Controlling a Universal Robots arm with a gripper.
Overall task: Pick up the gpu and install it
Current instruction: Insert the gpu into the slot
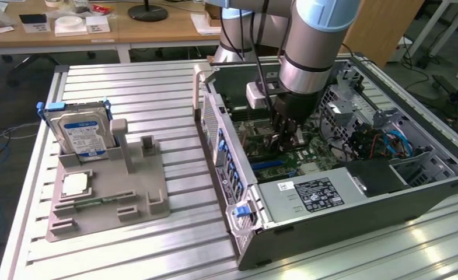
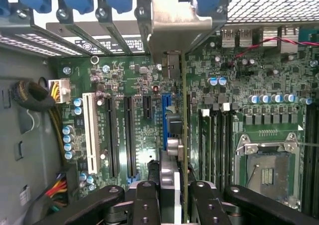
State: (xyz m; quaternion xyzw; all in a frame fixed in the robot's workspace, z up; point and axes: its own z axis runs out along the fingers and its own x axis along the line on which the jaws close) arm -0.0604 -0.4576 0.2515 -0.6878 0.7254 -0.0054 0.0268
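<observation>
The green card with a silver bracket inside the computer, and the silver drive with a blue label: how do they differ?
The thin green circuit card is gripped by the pincer inside the open case; the silver blue-labelled hard drive stands free in a grey holder outside it. The card is a bare board, the drive a closed metal box. Both are upright.

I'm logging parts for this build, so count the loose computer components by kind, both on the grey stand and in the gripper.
hard drive: 1
processor: 1
memory stick: 1
gpu, in the gripper: 1
Total: 4
</observation>
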